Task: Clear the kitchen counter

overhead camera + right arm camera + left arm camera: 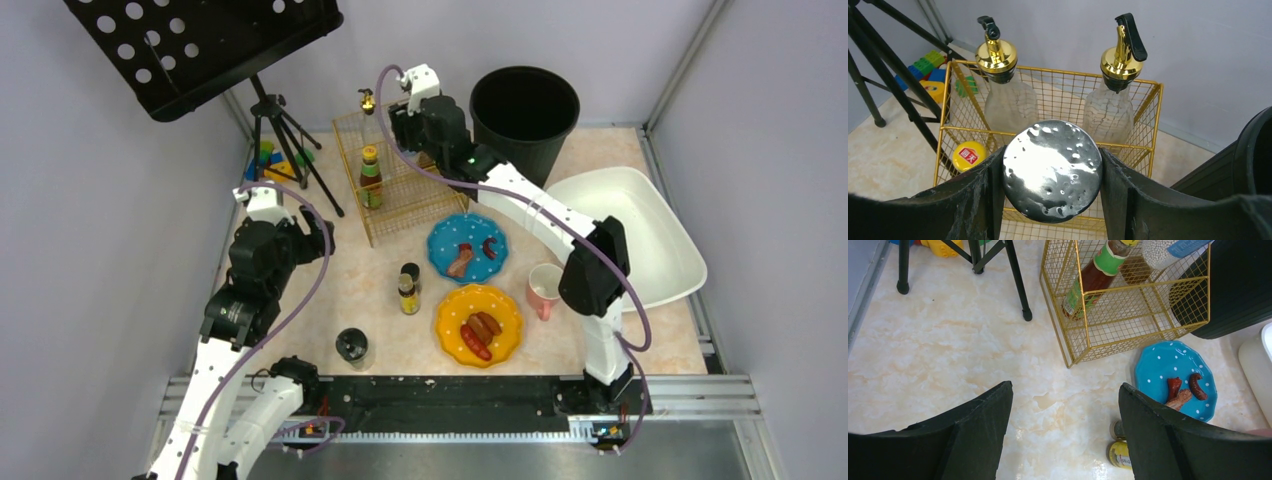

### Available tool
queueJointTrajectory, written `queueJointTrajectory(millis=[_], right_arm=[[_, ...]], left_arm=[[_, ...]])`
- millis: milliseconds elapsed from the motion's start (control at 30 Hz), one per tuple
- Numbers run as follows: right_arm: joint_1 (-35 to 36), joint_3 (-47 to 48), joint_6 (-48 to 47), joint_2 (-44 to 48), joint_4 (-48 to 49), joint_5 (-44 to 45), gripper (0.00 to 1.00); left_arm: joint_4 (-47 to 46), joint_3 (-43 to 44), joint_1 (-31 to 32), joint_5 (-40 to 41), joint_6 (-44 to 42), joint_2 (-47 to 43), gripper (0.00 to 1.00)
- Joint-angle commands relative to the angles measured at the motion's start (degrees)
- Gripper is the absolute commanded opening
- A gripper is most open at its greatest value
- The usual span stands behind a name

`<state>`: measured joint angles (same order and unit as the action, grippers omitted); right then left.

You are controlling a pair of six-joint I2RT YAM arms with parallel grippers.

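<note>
The beige marbled kitchen counter [320, 300] holds a gold wire basket [405, 205] at the back. My right gripper [408, 128] is over the basket. In the right wrist view it [1051, 152] is shut on a jar with a shiny metal lid [1051, 172]. The left wrist view shows this jar [1168, 250] at the basket's top, filled with white beads. My left gripper [316, 236] is open and empty above bare counter [948, 340], left of the basket [1128, 325].
In the basket: a green-label sauce bottle [371, 175] and two glass pourer bottles [1005, 100]. On the counter: a blue plate [467, 247], a yellow plate [479, 323], a pink mug [545, 290], two small bottles [409, 287], a black-lidded jar [352, 346], a white tub [630, 235], a black bin [524, 110], a tripod [285, 135].
</note>
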<state>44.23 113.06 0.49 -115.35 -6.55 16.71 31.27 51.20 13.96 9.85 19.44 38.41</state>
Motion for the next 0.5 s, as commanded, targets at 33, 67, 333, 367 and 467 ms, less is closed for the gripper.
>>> queueJointTrajectory(millis=[33, 67, 333, 367, 467], right_arm=[[-0.6, 4.2, 2.9, -2.0, 8.4, -1.3, 0.00], [-0.6, 4.3, 3.2, -2.8, 8.4, -1.4, 0.00], [-0.6, 5.6, 5.0, -7.5, 8.2, -2.0, 0.00], [-0.6, 5.6, 5.2, -7.9, 8.1, -2.0, 0.00], [-0.6, 5.3, 5.8, -9.1, 7.9, -1.8, 0.00]], left_arm=[[-1.9, 0.5, -0.3, -0.6, 0.2, -0.5, 0.82], [-1.9, 0.5, -0.3, -0.6, 0.2, -0.5, 0.82], [-1.9, 0.5, -0.3, -0.7, 0.1, -0.6, 0.82], [-1.9, 0.5, -0.3, -0.7, 0.1, -0.7, 0.82], [-1.9, 0.4, -0.4, -0.7, 0.1, -0.8, 0.82]])
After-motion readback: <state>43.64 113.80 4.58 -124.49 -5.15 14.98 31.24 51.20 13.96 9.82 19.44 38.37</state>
